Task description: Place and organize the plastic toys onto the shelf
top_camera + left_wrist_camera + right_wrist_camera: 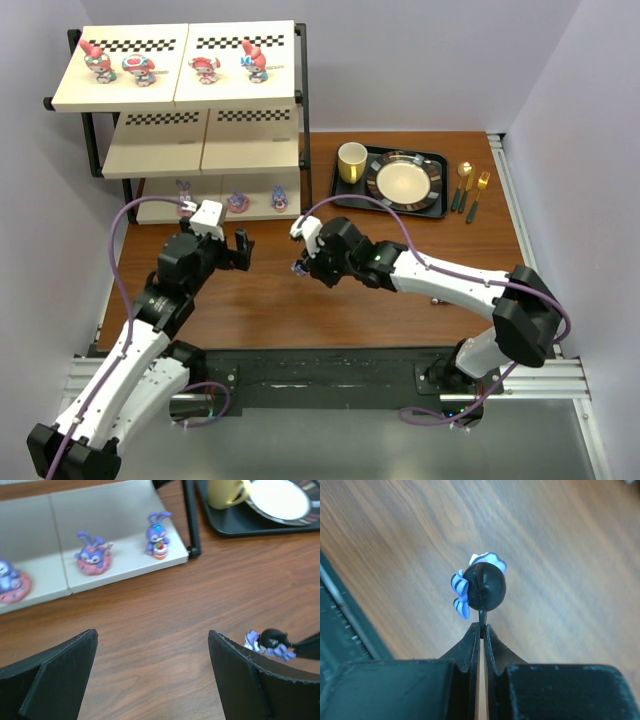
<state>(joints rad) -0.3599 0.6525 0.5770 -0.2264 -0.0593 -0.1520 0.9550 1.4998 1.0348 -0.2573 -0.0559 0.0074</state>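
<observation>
Your right end effector (481,629) pinches the dark figurine (483,586) by one thin stalk, over the desk (560,555) at 5 o'clock from the shelf (250,150). The figurine looks light, hard and slick, so it may swivel; its round body offers a surer hold. Your left end effector (152,670) stands spread.

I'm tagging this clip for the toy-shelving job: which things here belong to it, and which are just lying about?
Job: shelf; four pink-red figurines on its top board; three purple bunnies on its bottom board; dark figurine in the right hand.
Lying about: yellow mug; black tray; plate; gold cutlery.
</observation>
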